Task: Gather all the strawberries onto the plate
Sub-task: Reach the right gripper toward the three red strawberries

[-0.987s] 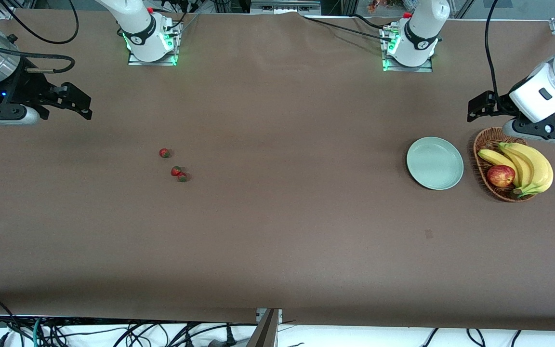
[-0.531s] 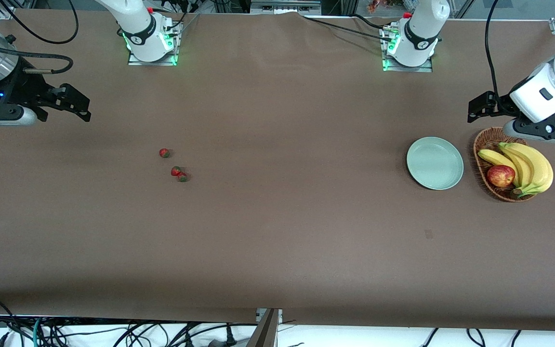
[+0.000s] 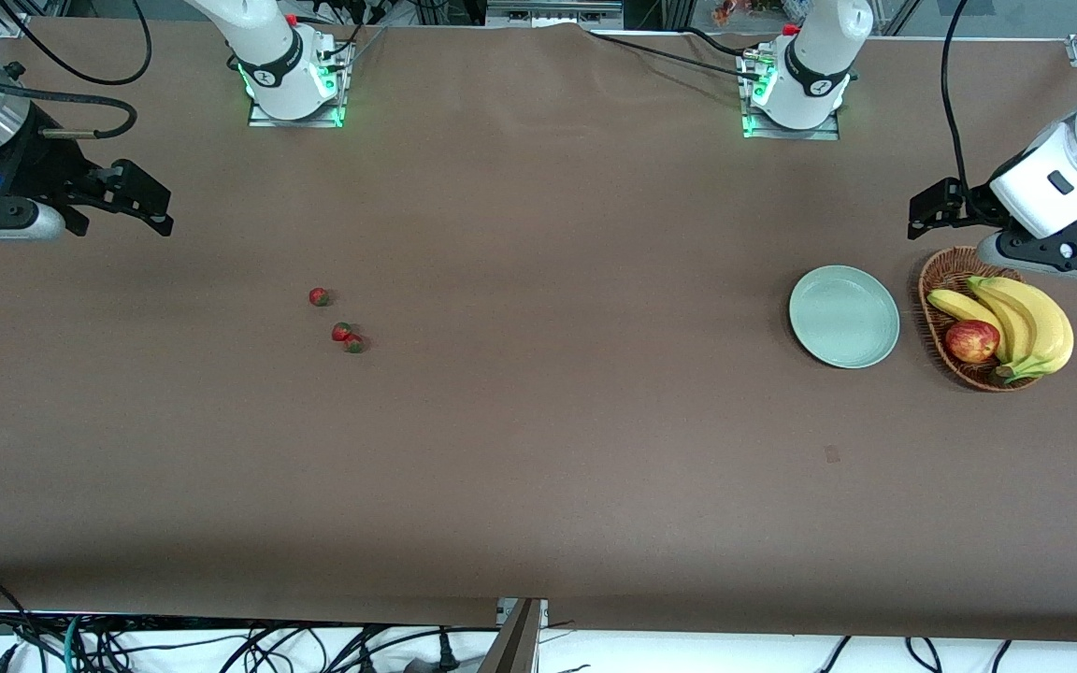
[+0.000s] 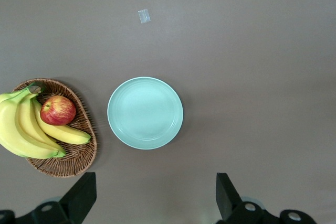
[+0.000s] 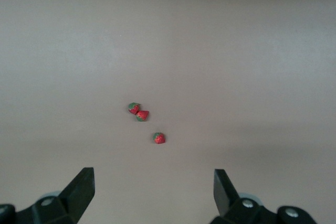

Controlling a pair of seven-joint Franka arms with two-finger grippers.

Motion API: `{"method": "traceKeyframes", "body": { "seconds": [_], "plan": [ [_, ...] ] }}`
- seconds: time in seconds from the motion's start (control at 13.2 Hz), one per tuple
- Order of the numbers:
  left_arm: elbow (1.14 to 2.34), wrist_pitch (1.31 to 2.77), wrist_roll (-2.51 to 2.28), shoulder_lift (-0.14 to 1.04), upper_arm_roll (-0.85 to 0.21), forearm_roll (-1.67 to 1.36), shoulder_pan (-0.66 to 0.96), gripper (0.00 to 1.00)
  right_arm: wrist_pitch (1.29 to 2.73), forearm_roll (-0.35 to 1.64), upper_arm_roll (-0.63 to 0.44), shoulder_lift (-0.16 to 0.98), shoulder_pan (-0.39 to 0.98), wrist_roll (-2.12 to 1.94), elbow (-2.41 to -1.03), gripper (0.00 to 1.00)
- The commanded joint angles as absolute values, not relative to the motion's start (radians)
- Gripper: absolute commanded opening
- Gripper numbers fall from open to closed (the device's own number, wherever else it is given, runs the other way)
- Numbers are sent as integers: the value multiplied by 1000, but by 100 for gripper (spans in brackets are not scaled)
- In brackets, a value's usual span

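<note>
Three small red strawberries lie on the brown table toward the right arm's end: one (image 3: 318, 296) alone, two (image 3: 340, 331) (image 3: 354, 344) touching, nearer the front camera. In the right wrist view they show as a pair (image 5: 134, 108) (image 5: 142, 115) and a single one (image 5: 159, 138). My right gripper (image 3: 161, 211) (image 5: 154, 184) is open and empty, up in the air near that end of the table. The mint-green plate (image 3: 843, 316) (image 4: 145, 113) is empty, toward the left arm's end. My left gripper (image 3: 922, 215) (image 4: 156, 192) is open and empty, hovering beside the basket.
A wicker basket (image 3: 933, 285) (image 4: 79, 153) holding bananas (image 3: 1025, 322) and a red-yellow apple (image 3: 971, 340) stands beside the plate, toward the left arm's end. A small pale scrap (image 4: 144, 16) lies on the table, nearer the front camera than the plate.
My right gripper has drifted slightly toward the right arm's end of the table. The left gripper, strawberries and plate have barely moved.
</note>
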State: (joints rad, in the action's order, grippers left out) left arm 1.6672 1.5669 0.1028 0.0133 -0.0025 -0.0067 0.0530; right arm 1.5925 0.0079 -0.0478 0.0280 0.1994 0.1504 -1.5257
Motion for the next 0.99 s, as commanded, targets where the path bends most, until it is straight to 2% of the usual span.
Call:
{"method": "traceKeyframes", "body": {
  "seconds": [0.0, 0.15, 0.46, 0.53, 0.91],
  "plan": [
    [1646, 1565, 110, 23, 2, -8, 57, 100, 1556, 5, -38, 41, 201, 127, -1514, 100],
    [1646, 1568, 109, 21, 2, -8, 57, 100, 1468, 9, -35, 54, 202, 103, -1528, 100],
    [1644, 1569, 110, 21, 3, -9, 57, 100, 1482, 20, -32, 155, 253, 92, -1567, 100],
    [1644, 1569, 110, 23, 3, -9, 57, 100, 1514, 20, -32, 158, 268, 92, -1622, 100],
    [1632, 1569, 109, 21, 5, -17, 57, 100, 1924, 26, -32, 146, 278, 109, -2041, 100]
  ]
}}
